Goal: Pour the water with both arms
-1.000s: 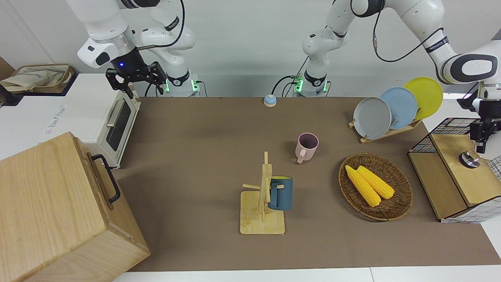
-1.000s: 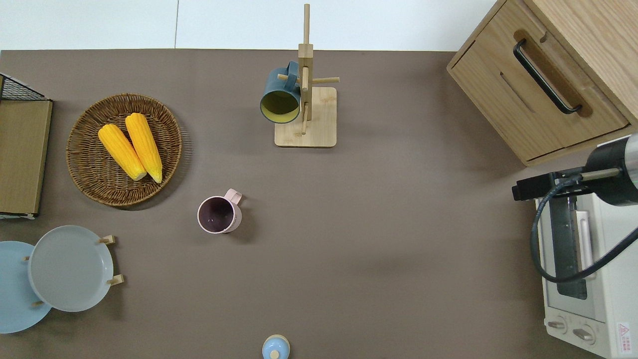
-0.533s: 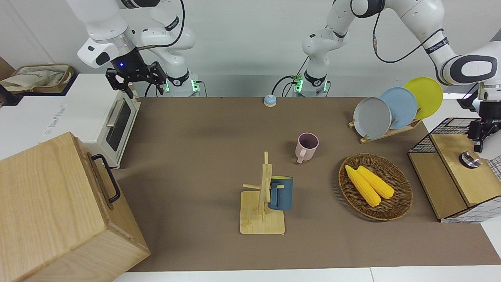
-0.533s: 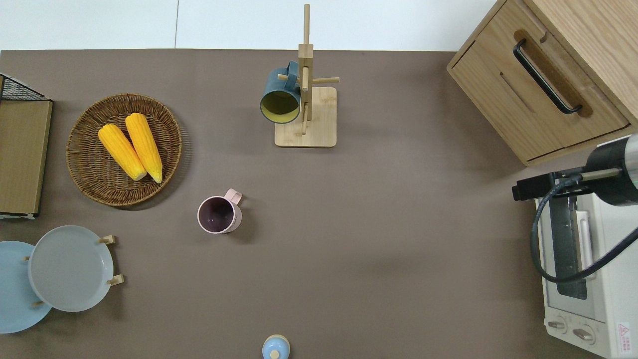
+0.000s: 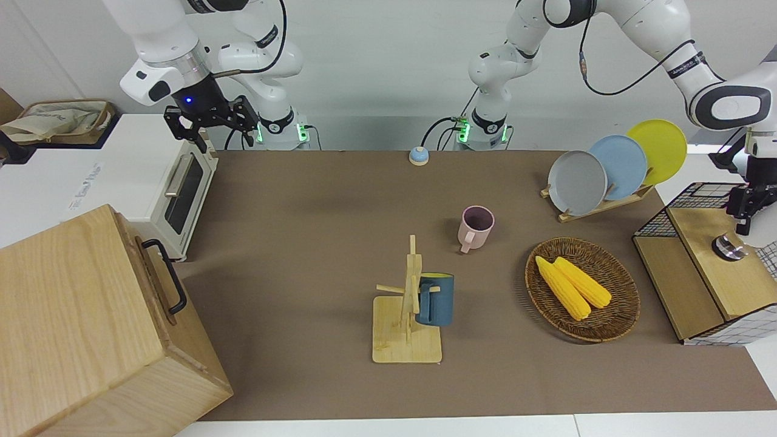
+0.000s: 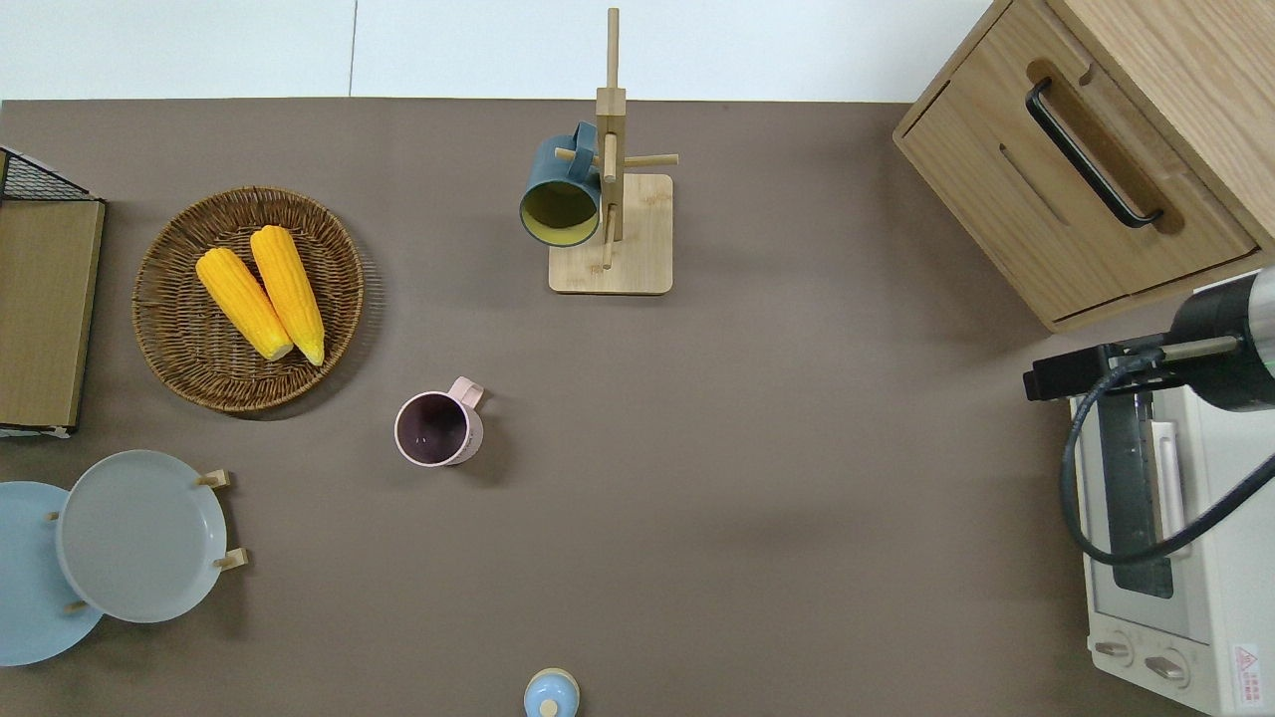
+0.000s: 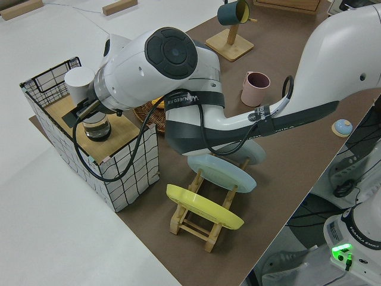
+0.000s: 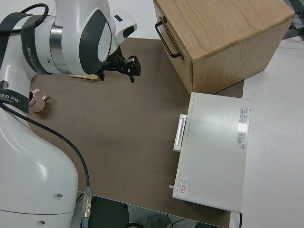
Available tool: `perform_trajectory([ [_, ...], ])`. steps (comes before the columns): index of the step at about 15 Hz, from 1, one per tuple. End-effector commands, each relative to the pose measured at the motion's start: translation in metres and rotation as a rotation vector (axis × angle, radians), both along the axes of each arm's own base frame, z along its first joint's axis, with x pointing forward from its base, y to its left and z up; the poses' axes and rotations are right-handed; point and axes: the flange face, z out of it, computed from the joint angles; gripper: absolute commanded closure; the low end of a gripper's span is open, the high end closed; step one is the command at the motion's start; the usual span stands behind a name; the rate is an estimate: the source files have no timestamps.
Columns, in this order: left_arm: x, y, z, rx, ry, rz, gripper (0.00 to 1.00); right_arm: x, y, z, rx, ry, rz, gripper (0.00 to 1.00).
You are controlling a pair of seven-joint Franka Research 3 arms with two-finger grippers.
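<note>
My left gripper (image 5: 744, 226) is open around a tall container with a white top and a clear lower part that stands on the wooden shelf (image 5: 710, 267) of a wire basket at the left arm's end of the table. The left side view shows the container (image 7: 97, 127) with the gripper (image 7: 87, 111) around it, mostly hidden by the arm. A pink mug (image 5: 476, 226) stands upright and empty mid-table; it also shows in the overhead view (image 6: 438, 428). My right arm is parked, its gripper (image 5: 209, 124) open and empty.
A blue mug (image 6: 560, 194) hangs on a wooden mug rack (image 6: 611, 239). A wicker basket (image 6: 169, 368) holds two corn cobs. Plates stand in a rack (image 5: 598, 203). A toaster oven (image 5: 176, 194) and wooden cabinet (image 5: 91, 328) are at the right arm's end. A small bell (image 5: 418, 156) sits near the robots.
My left arm has shifted a little and its gripper has opened wider around the container. The container, the mugs and my right arm have not moved.
</note>
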Motion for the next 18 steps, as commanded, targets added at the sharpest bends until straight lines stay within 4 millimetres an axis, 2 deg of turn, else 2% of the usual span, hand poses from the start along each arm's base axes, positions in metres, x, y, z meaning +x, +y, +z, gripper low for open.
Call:
perform_trajectory([
  [1,0.000,-0.001,0.009,-0.021,0.037,0.000,0.00,-0.004,-0.001,0.003,0.018,-0.010,0.015,0.009],
  [5,-0.003,-0.002,0.013,-0.092,0.055,0.042,0.00,-0.004,-0.001,0.003,0.018,-0.010,0.015,0.009],
  [13,-0.013,0.002,0.033,-0.098,0.185,0.015,0.00,-0.004,-0.001,0.003,0.018,-0.010,0.015,0.009],
  [17,-0.034,0.012,0.038,-0.115,0.286,0.025,0.00,-0.004,-0.001,0.003,0.018,-0.010,0.015,0.009],
  [18,-0.038,0.005,0.048,-0.101,0.316,0.017,0.00,-0.004,-0.001,0.003,0.018,-0.010,0.015,0.009],
])
